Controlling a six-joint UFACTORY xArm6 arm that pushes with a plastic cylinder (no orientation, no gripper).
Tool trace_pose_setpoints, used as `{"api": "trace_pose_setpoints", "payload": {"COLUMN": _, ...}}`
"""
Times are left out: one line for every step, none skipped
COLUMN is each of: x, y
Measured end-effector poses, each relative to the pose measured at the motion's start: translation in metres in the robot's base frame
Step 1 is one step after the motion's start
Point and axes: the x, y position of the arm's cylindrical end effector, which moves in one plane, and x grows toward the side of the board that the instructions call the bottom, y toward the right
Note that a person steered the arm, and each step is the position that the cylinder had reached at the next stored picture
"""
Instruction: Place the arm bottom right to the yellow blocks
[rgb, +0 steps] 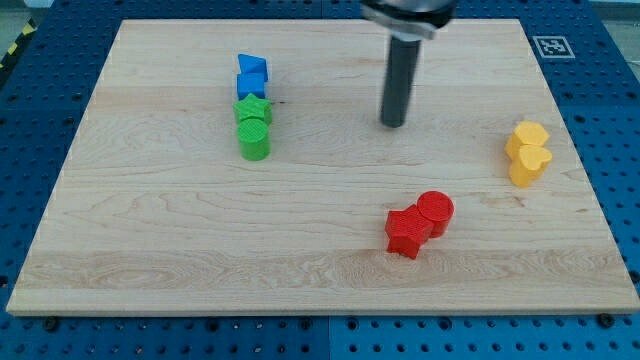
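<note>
A pale wooden board lies on a blue perforated table, with a small black-and-white marker tag at its far right corner. The arm ends in a plain dark rod with no jaws to open or close; its tip rests on the board a little right of centre in the far half, touching no block. The two yellow blocks sit together near the right edge, touching each other: a hexagon-like piece at the far side and a heart-like piece just nearer. The tip stands well apart from them, to their left and slightly farther back. Nearer the front edge, right of centre, a red cylinder touches a red star-like block at its near left. On the left half, four blocks form a tight column running from far to near: a blue triangular piece, a second blue block whose shape cannot be made out, a green star-like block, and a green cylinder.
</note>
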Motion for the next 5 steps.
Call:
{"api": "trace_pose_setpoints", "payload": {"x": -0.004, "y": 0.075}}
{"api": "trace_pose_setpoints", "payload": {"x": -0.004, "y": 0.157}}
{"api": "trace_pose_setpoints", "payload": {"x": 0.009, "y": 0.206}}
{"api": "trace_pose_setpoints", "payload": {"x": 0.037, "y": 0.212}}
{"api": "trace_pose_setpoints", "payload": {"x": 0.041, "y": 0.211}}
